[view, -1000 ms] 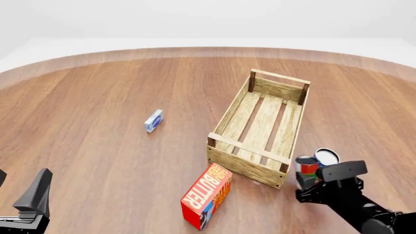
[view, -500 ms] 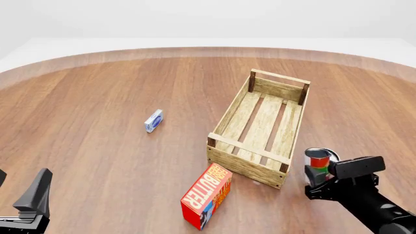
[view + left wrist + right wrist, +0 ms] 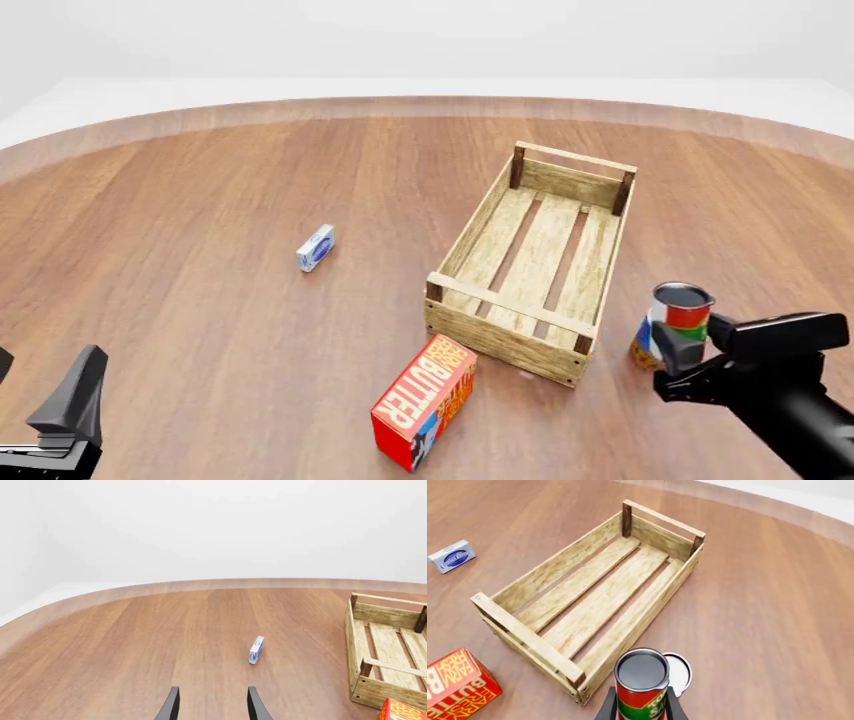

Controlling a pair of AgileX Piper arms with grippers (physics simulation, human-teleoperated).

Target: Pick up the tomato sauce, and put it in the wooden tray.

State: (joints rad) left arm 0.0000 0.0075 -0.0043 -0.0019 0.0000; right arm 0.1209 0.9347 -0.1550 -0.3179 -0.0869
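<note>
Tomato sauce (image 3: 682, 312), silver-topped with red and green label, sits gripped upright in the right claw (image 3: 685, 345).

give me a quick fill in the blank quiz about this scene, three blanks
1. The right pincer is shut on the ____.
2. The wooden tray has ____ inside it.
3. The box lying just in front of the tray's near end is printed with the word ____.

Missing words: tomato sauce; nothing; butter (the butter box).
</note>
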